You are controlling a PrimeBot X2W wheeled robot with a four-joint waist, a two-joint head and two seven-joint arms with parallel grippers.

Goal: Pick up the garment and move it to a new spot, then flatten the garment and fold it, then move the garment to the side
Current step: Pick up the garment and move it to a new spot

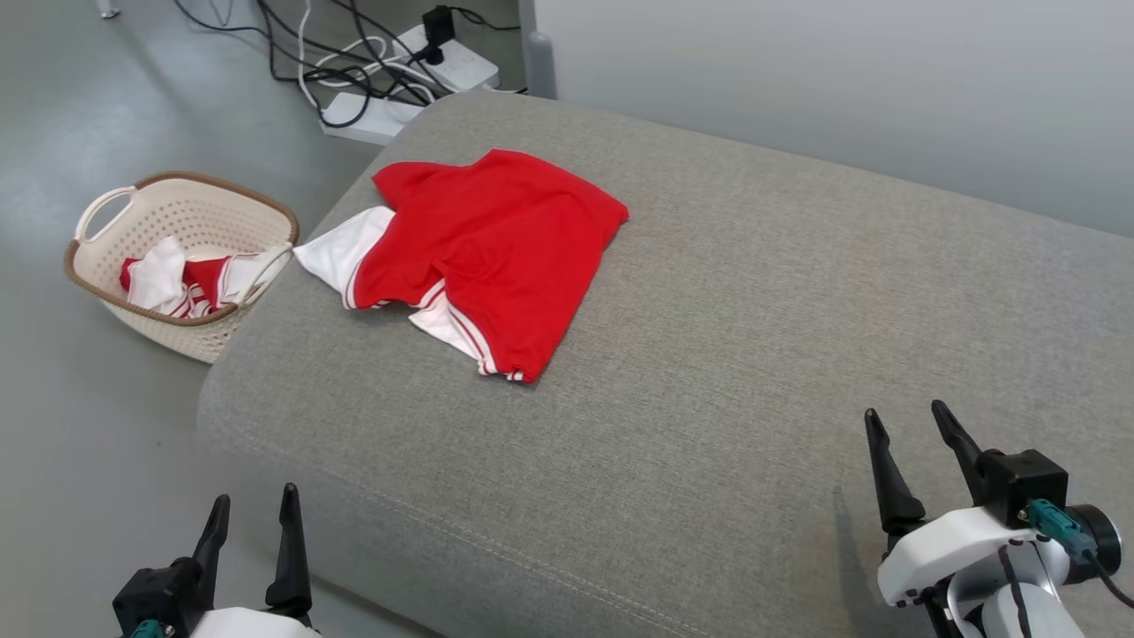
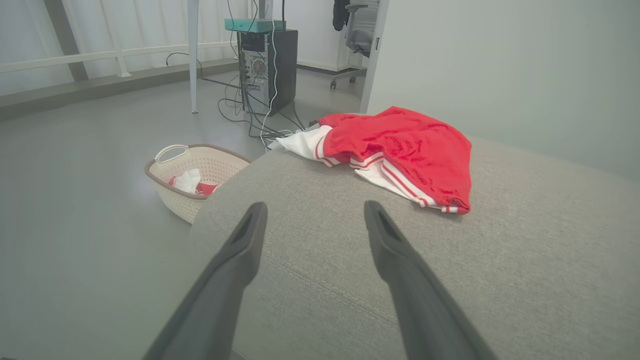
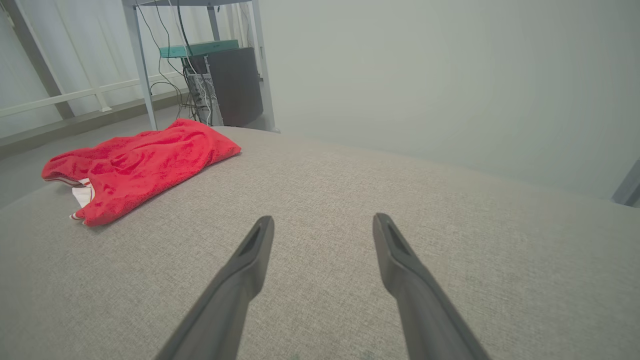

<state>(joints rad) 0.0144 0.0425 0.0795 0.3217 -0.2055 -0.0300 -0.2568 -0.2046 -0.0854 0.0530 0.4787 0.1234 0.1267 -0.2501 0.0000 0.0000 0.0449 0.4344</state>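
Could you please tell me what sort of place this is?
Probably a lab or office room set up for laundry folding: a red and white garment lies on a grey fabric-covered bench, a cream perforated plastic basket stands on the floor beside it, and a black computer tower stands among cables.

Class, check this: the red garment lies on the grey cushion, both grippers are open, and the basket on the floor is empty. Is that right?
No. The basket is not empty: the head view shows red and white clothes in it. The rest holds.
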